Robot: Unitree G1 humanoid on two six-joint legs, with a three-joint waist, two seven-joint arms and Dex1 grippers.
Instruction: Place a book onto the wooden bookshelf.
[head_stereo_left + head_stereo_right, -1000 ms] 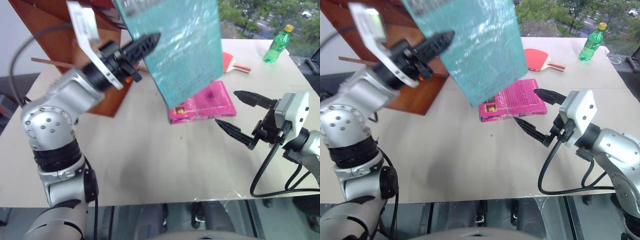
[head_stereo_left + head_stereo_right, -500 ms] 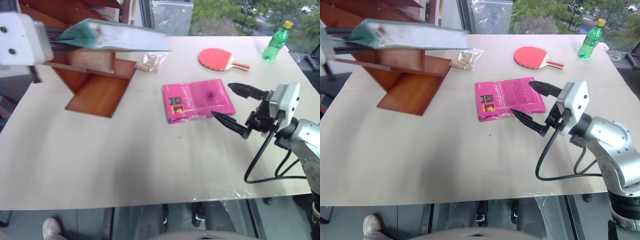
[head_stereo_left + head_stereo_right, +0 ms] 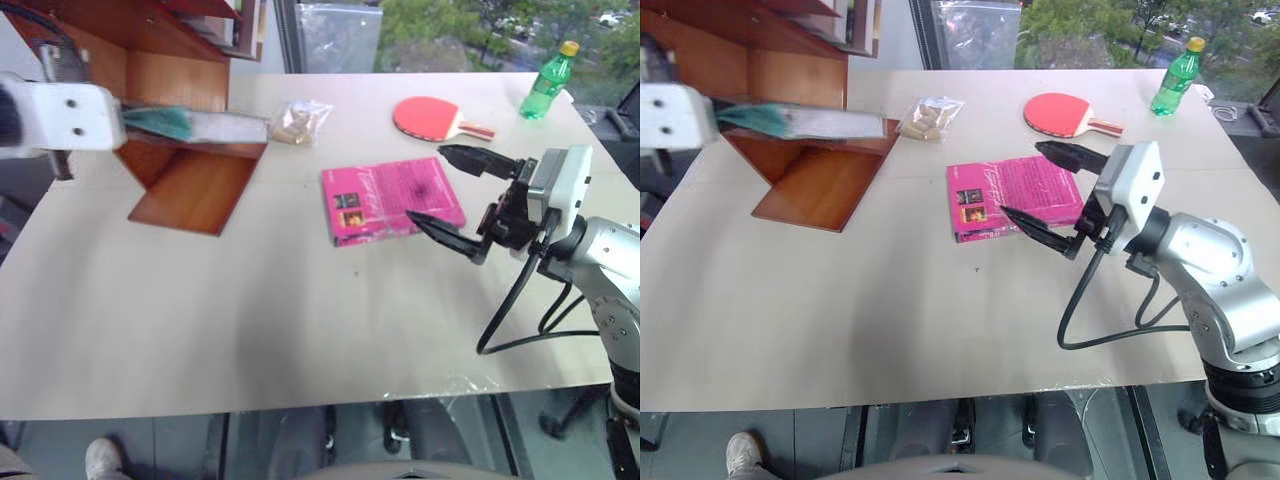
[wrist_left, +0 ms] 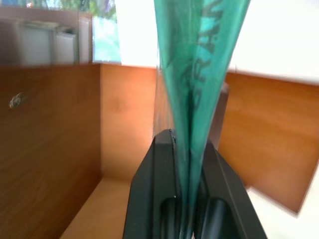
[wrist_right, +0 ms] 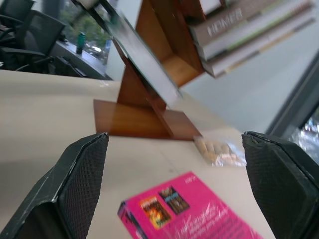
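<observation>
The teal book [image 3: 205, 126] lies nearly flat and edge-on at the far left, reaching into the wooden bookshelf [image 3: 192, 188] just above its slanted lower panel. In the left wrist view my left gripper [image 4: 190, 144] is shut on the book [image 4: 199, 74], one black finger [image 4: 158, 189] on each side of the cover, with the shelf's brown panels [image 4: 55, 139] close behind. My right gripper [image 3: 424, 184] hovers open above the table's right half, over the magenta book, nothing between its fingers [image 5: 82, 184].
A magenta-pink book [image 3: 395, 198] lies mid-table. Behind it are a red paddle [image 3: 432, 116], a green bottle [image 3: 548, 85] and a clear bag of snacks [image 3: 295, 120]. Other books [image 3: 855, 25] stand in the shelf's upper bay. The table's front half [image 3: 250, 330] is bare.
The teal book went from upright in front of the camera to flat and low inside the shelf. My right gripper, still open, rose and moved left over the pink book.
</observation>
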